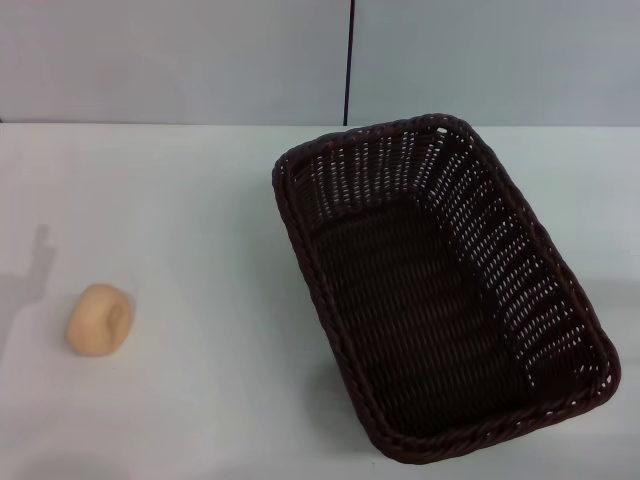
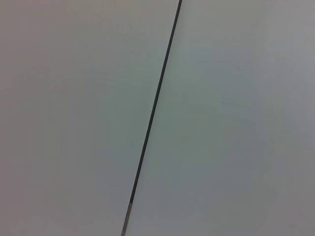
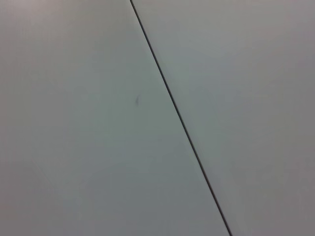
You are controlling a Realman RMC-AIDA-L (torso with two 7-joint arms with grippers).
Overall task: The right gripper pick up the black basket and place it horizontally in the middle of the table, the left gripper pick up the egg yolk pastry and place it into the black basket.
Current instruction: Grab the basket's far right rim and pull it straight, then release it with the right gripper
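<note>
The black basket (image 1: pixel 440 290) lies empty on the white table (image 1: pixel 200 200), right of the middle, its long side running from the far middle to the near right corner. The egg yolk pastry (image 1: pixel 99 319) sits alone on the table at the near left, well apart from the basket. Neither gripper shows in the head view. Both wrist views show only a plain grey wall with a thin dark seam (image 2: pixel 152 113), also in the right wrist view (image 3: pixel 179 118), and no fingers.
A grey wall with a vertical dark seam (image 1: pixel 348 60) stands behind the table's far edge. A faint shadow (image 1: pixel 30 275) falls on the table at the far left, beside the pastry.
</note>
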